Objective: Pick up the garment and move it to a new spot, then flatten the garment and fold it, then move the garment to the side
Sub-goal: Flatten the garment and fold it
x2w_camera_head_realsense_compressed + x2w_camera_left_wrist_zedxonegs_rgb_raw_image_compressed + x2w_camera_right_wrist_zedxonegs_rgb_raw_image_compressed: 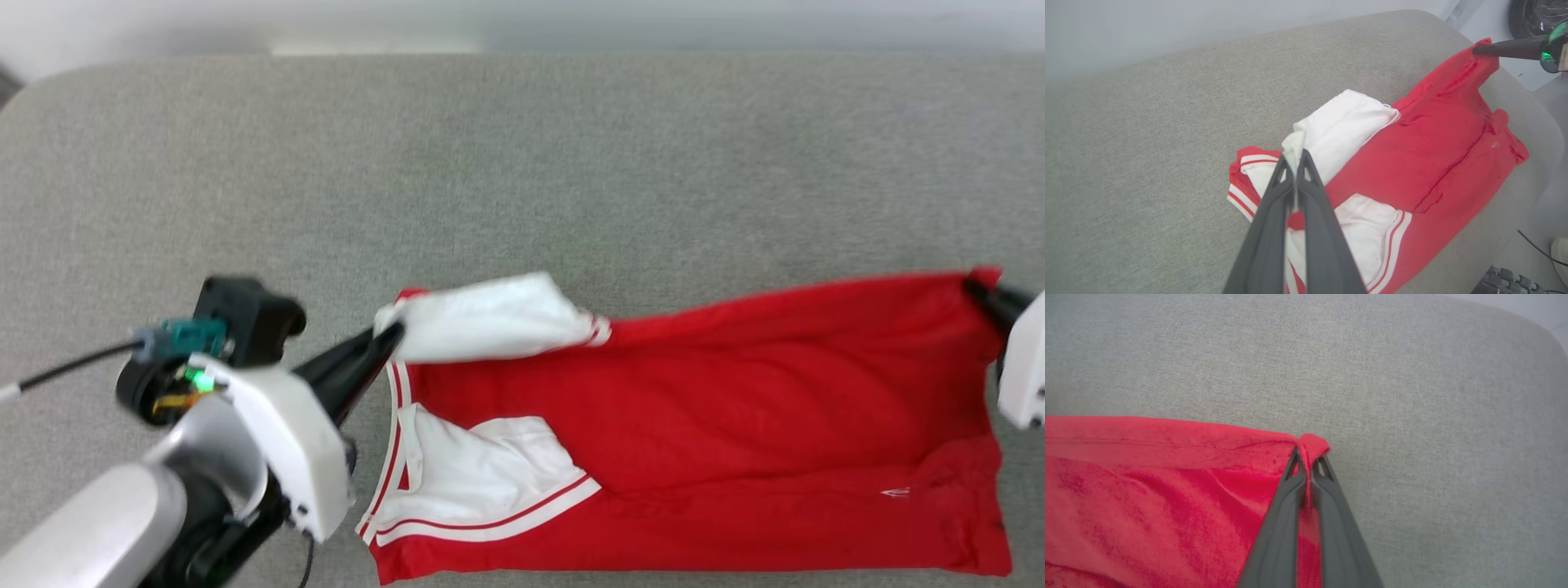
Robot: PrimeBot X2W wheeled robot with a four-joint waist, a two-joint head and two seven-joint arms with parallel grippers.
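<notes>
One red jersey shirt lies stretched across a grey fabric-covered surface, gripped at opposite ends by two grippers. The left gripper is clamped on the far white sleeve, one of two. The second sleeve lies flat beside it. The right gripper is pinched onto a red hem corner.

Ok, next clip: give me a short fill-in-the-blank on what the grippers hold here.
The left gripper is shut on ____ fabric of the garment.
The right gripper pinches a ____ corner of it.
The garment rests on a ____ surface.
Missing: white; red; gray.
</notes>
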